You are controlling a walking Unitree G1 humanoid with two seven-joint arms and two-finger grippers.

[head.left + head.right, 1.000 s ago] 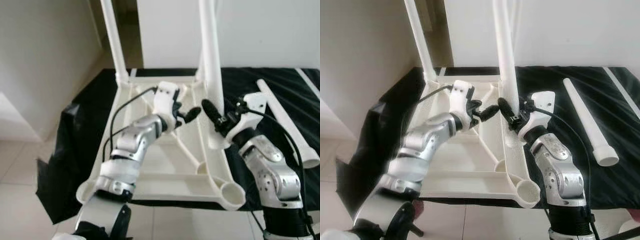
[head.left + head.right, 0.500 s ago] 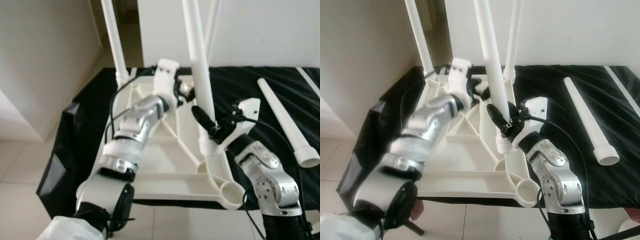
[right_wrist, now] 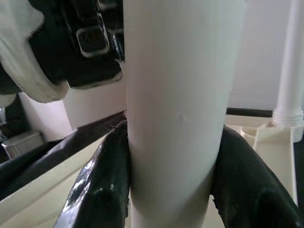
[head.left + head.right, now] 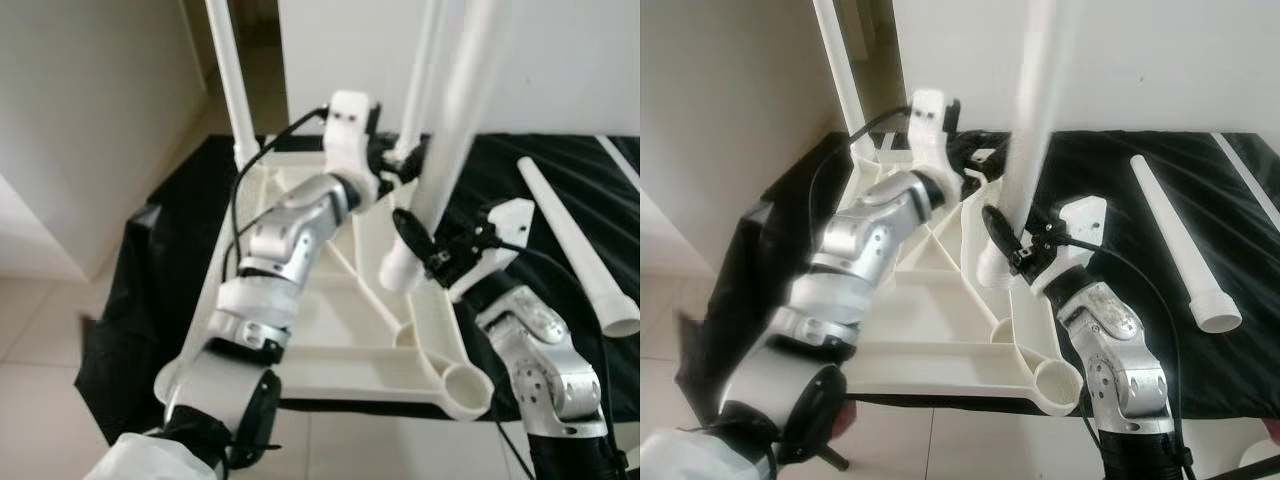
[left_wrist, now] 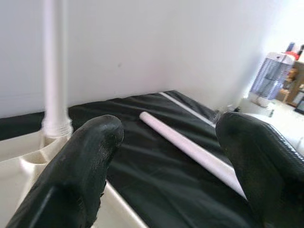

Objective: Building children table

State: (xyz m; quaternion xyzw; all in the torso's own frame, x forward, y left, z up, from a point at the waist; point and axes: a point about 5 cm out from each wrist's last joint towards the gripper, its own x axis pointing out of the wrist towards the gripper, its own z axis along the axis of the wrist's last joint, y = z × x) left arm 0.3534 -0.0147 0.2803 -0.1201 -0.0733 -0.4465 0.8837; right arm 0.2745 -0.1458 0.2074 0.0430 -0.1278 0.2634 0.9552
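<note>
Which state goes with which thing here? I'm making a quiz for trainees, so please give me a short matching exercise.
Things:
1. right gripper
2. left gripper
3. loose leg
4. table top

States:
A. lying flat on the black cloth
B. open, holding nothing
C. upside down, underside ribs showing
D. shut on a white leg

Pairs: 1-D, 2-B, 3-A, 4-C

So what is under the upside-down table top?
A black cloth lies under the table top and spreads out past its edges, also carrying the loose leg. What holds up the cloth cannot be seen, because the cloth covers it.
</note>
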